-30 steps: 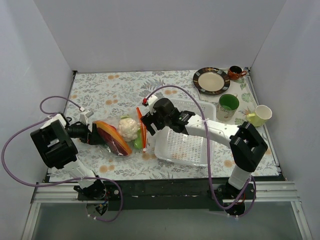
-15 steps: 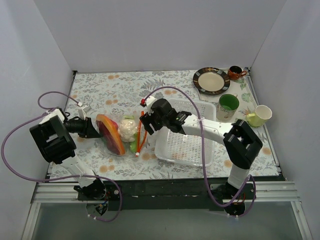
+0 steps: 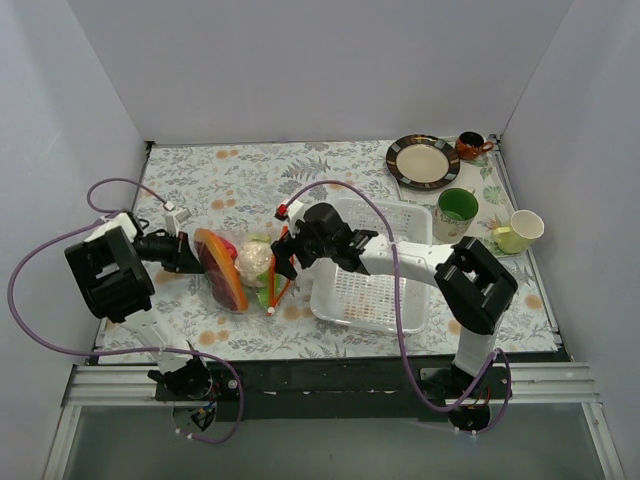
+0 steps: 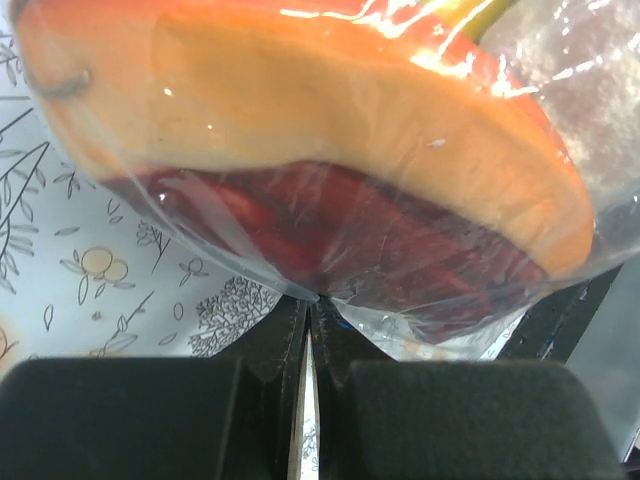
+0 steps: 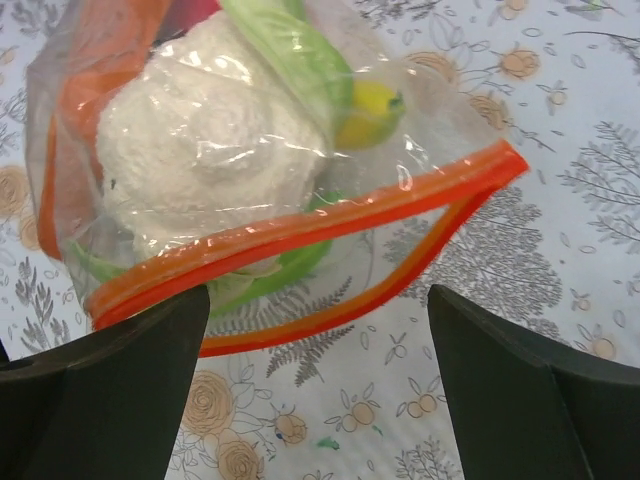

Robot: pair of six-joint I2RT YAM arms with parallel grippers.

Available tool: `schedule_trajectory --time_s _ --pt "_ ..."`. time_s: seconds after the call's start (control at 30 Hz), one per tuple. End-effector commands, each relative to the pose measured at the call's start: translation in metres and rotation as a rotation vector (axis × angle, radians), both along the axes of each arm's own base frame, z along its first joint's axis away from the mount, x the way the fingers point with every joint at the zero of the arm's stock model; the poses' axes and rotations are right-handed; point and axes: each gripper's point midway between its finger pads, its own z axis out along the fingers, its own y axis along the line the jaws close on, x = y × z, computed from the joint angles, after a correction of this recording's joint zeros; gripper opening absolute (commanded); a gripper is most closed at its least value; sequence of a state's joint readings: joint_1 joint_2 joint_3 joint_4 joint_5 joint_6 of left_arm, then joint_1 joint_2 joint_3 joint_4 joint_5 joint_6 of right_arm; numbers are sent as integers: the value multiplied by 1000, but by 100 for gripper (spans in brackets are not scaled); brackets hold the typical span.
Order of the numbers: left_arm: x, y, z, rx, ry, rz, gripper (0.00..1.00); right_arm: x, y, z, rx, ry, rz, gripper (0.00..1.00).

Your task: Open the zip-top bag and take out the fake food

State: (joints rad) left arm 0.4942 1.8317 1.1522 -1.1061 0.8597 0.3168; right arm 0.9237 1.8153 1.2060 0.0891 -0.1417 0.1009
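Clamping flat on the closed end of the zip-top bag (image 4: 400,335), left gripper (image 4: 310,335) holds film only. Right gripper (image 5: 318,320) gapes, empty, poised at the orange zip strip (image 5: 300,235). Bag lies on table (image 3: 200,175) left of white tray (image 3: 375,290), fake food (image 5: 200,150) inside. Judged light, soft, slippery; grip one strip lip.

The bag (image 5: 420,140) is clear with an orange-red strip (image 5: 300,228) at its mouth, and the toy food (image 5: 200,140) in it is white, light green, yellow, orange and dark red. The table cover (image 3: 240,170) is white with grey leaves and small orange flowers. The tray (image 3: 375,290) is white with rows of tiny holes, the plate (image 3: 423,163) is cream with a dark brown rim, and the cup (image 3: 457,212) is green.
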Motion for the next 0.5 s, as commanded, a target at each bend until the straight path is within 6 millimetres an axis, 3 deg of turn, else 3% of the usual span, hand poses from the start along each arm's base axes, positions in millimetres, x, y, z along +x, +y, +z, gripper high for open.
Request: schedule_trajectory --time_s 0.0,0.2,0.33,0.47 --pt "5 -9 1 29 -25 -24 0 -29 11 6 77 -18 111 98" --pt "9 -8 -5 72 -12 -17 0 -27 25 1 93 -10 116 98" --pt "14 -5 -11 117 -1 -7 0 -40 41 0 93 -23 165 98" --pt "9 -16 -13 126 17 -33 0 -47 48 -8 77 -39 189 98"
